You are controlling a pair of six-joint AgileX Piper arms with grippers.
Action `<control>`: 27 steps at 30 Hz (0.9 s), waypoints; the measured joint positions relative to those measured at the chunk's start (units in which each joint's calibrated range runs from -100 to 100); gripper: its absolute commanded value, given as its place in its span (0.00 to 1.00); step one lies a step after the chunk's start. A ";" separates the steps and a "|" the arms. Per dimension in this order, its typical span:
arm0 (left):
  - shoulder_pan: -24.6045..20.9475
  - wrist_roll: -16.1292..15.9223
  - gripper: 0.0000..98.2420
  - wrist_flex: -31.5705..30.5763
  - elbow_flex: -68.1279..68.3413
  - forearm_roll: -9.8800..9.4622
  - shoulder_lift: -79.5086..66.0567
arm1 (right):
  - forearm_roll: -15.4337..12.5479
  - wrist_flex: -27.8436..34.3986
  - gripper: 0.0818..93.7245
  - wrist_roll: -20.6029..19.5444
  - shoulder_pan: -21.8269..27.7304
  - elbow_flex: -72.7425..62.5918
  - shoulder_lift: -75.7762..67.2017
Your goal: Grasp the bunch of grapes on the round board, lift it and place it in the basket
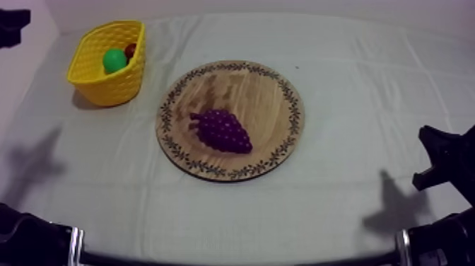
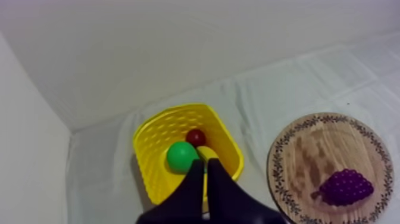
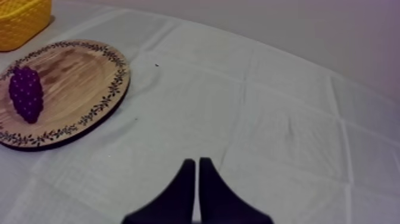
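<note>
Purple grapes (image 1: pixel 221 131) are lying on the board (image 1: pixel 244 88), inside its patterned rim. In the top view they are sitting toward the board's near left part with the stem end pointing left. The board is resting mid-worktop (image 1: pixel 367 92) on the grey-white cloth. The basket (image 1: pixel 106 88) is standing apart from the board at the far left of the worktop. It is holding a green fruit (image 1: pixel 114 59) and a small red fruit (image 1: pixel 131 49) close together.

The left wrist view is looking down into the basket and is adding a yellow piece (image 2: pixel 208 154) lying against the green fruit; its kind cannot be told. The left pincer (image 2: pixel 205 170) is hanging high up, left of the basket in the top view, its fingers lying together as a narrow wedge and gripping nothing.

The right wrist view is giving the opposite side. A corner of the basket is appearing beyond the board, and a wide stretch of creased cloth is lying between the board and the right pincer (image 3: pixel 196 164). This pincer's fingers are likewise pressing together and holding nothing. In the top view the right arm (image 1: pixel 445 159) is sitting low at the right edge, well apart from the board.
</note>
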 measured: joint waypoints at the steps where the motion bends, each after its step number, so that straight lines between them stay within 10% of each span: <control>1: 0.41 -0.14 0.00 0.79 -1.96 -0.01 1.62 | 0.00 0.00 0.00 0.00 0.00 0.00 0.00; 27: 13.28 -1.85 0.00 7.85 -30.94 -2.03 35.70 | 0.00 0.00 0.00 0.00 0.00 0.00 0.00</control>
